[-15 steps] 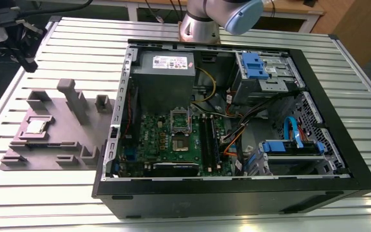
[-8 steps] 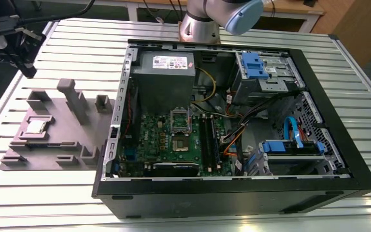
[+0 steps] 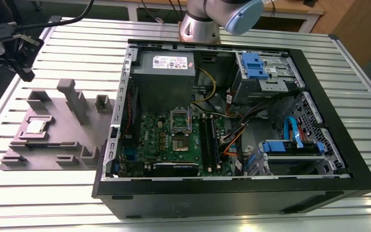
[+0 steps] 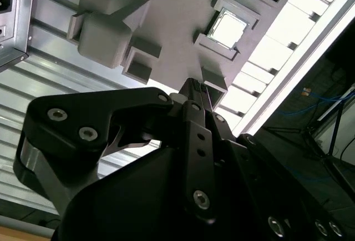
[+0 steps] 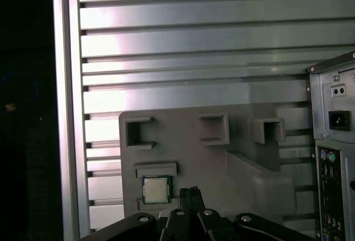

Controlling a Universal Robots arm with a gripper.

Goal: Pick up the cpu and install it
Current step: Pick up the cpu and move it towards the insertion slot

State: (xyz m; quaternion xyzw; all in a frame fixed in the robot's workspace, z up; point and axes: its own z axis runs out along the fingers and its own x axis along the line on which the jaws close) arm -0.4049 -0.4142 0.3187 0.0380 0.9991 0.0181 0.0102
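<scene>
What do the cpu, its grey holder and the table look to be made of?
The cpu: metal top, silvery, catching the light. The grey holder: probably plastic, with a matte, uniform colour and blocky moulded or printed shapes. The table: likely aluminium, with bright reflective slats and grooves between them.

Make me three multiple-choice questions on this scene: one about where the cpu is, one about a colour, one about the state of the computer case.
1. The cpu lies: A in the grey holder beside the case; B in the case; C on the floor.
2. The drive brackets are: A red; B blue; C yellow.
3. The case is: A shut; B upside down; C open, its panel off.
A: it sits in the holder's recess. B: blue plastic shows. C: the motherboard lies exposed.
</scene>
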